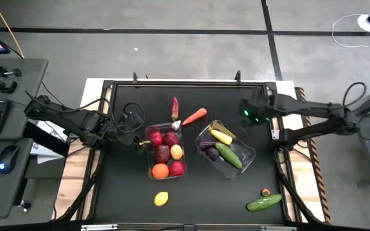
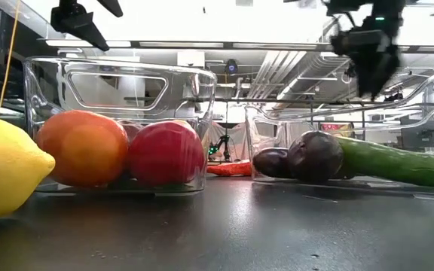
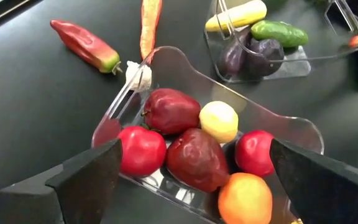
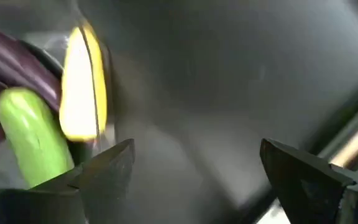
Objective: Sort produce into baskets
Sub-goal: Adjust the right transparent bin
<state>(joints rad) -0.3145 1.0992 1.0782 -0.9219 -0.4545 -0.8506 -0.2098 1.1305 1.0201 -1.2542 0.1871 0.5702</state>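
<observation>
The left basket (image 1: 151, 168) holds red apples (image 3: 173, 109), a lemon (image 3: 219, 121) and an orange (image 3: 244, 199). The right basket (image 1: 252, 154) holds a yellow piece (image 1: 221, 136), purple eggplants (image 1: 208, 149) and a cucumber (image 1: 229, 156). A red chili (image 1: 175, 107) and a carrot (image 1: 194, 116) lie on the table behind the baskets. A lemon (image 1: 161, 199) and a cucumber (image 1: 264, 203) lie near the front edge. My left gripper (image 3: 196, 149) is open above the left basket's left side. My right gripper (image 4: 197, 149) is open above the table by the right basket's far right side.
A small white piece (image 1: 176, 124) lies at the left basket's far corner. A small red and orange piece (image 1: 265, 192) lies by the front cucumber. The black table top (image 1: 127, 186) is bare at the front left. A keyboard and mouse sit off the table at left.
</observation>
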